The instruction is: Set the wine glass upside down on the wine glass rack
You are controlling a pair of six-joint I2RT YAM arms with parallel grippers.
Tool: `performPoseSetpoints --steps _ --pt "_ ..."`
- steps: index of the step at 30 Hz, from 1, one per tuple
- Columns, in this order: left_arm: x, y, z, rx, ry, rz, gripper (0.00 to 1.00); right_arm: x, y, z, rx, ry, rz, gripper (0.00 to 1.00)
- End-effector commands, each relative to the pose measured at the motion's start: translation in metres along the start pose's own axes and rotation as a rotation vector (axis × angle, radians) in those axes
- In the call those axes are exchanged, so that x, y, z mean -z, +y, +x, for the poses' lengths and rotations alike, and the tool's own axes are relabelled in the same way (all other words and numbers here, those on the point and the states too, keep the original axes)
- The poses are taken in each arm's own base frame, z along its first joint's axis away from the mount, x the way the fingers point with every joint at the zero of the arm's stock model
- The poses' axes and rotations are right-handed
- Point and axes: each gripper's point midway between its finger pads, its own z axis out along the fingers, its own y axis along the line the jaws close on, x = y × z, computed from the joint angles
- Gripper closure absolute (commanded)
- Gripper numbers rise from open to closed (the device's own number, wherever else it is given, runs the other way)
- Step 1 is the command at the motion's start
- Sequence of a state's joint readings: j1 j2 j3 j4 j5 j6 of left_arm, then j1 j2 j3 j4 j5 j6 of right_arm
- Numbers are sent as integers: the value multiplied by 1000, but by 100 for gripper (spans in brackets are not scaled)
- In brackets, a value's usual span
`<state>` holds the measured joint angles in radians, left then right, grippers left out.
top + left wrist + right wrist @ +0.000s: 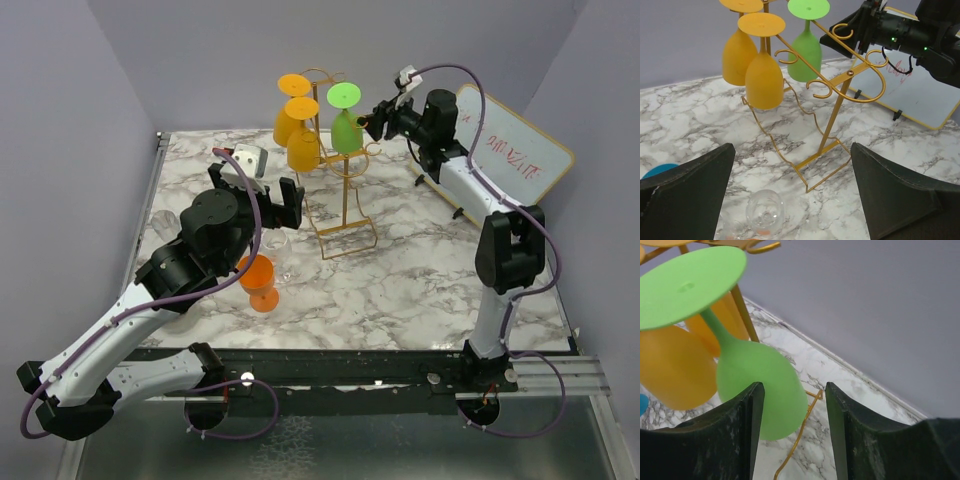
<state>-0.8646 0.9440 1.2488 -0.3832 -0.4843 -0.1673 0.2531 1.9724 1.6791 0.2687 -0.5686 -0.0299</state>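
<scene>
While right gripper (794,388) fingers stand apart beside green wine glass (771,379) hung near far edge, left gripper (792,150) spreads wide, empty.

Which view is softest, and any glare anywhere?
Right wrist: softest, the green glass close up and slightly blurred. Left wrist: rack sharp, the clear glass shows small highlights. Top external: even light, soft shadows on the table, no strong glare.

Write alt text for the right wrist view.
A green wine glass hangs upside down from the gold wire rack, its bowl just ahead of the open right gripper, nearer its left finger. Orange glasses hang behind it, above a marble table.
</scene>
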Motion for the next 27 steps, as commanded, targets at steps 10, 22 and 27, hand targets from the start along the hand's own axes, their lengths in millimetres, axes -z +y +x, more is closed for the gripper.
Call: performPoseSetpoints --steps 10,22,27 --pt "8 21 55 -31 161 -90 1 86 -41 -35 -158 -61 493 43" --pt "-11 19 149 -40 410 -163 29 176 -15 26 -443 218 755 44" --pt "-17 23 174 -62 489 -214 43 209 15 53 -517 281 751 45"
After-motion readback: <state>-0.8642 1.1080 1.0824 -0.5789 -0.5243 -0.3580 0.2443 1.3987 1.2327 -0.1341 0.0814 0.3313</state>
